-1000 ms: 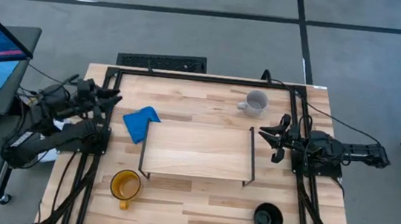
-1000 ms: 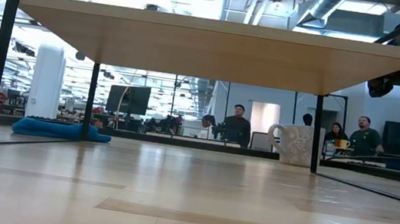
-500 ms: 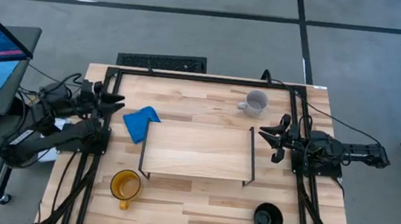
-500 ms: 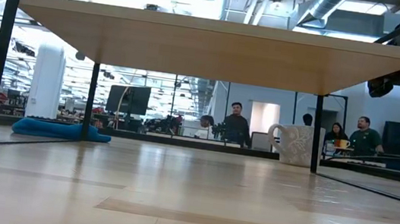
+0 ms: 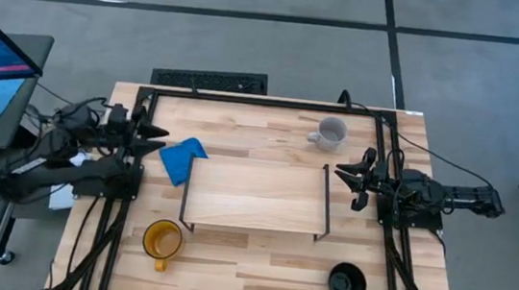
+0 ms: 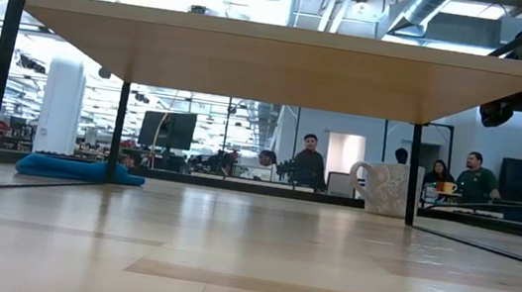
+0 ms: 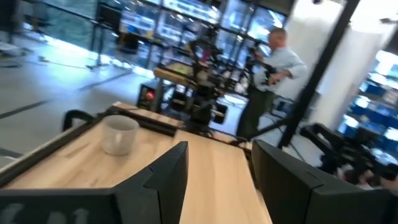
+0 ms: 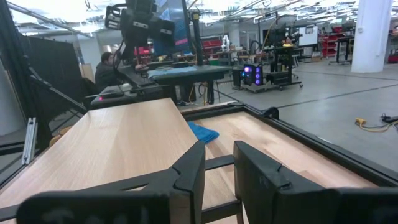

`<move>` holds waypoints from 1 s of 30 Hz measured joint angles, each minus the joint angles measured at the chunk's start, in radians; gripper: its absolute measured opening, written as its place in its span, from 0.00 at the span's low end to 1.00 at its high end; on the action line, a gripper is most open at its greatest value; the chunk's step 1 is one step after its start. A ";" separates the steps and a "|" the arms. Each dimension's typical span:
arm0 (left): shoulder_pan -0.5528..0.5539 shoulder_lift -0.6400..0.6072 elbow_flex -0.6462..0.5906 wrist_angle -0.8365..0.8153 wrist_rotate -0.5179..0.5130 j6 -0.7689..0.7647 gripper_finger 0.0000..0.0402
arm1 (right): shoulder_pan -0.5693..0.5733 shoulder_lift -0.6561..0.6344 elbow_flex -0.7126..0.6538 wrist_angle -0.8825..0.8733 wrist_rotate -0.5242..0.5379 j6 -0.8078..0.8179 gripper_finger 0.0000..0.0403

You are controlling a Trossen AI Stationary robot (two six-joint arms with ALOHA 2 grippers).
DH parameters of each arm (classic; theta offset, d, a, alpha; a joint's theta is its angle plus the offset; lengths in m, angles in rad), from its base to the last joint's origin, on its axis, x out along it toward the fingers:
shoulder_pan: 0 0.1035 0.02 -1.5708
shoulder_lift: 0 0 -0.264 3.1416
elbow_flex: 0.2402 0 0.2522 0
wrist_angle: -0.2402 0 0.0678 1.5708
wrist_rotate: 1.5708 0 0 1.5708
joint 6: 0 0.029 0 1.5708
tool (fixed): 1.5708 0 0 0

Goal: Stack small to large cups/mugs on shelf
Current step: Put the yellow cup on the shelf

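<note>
Scanning from the left, I see my left gripper [image 5: 157, 134] hovering at the table's [image 5: 256, 270] left edge with its fingers spread apart, just beside the blue cloth [image 5: 182, 159]. Below it sits the yellow-orange mug [image 5: 161, 241], with the bare shelf [image 5: 254, 196] at center. Further right, the grey-white mug [image 5: 329, 133] stands behind the shelf, the black mug [image 5: 345, 282] sits near the front, and my right gripper [image 5: 350, 179] hangs beside the shelf's right end, fingers slightly apart, holding nothing.
</note>
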 joint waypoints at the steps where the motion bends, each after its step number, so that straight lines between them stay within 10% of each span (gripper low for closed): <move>1: -0.024 0.017 0.000 0.009 -0.012 0.000 0.42 | 0.000 0.000 0.000 0.000 0.000 0.000 0.26; 30: -0.968 0.351 0.059 0.133 -0.925 -0.101 0.42 | 0.000 0.000 0.000 0.000 0.000 0.000 0.26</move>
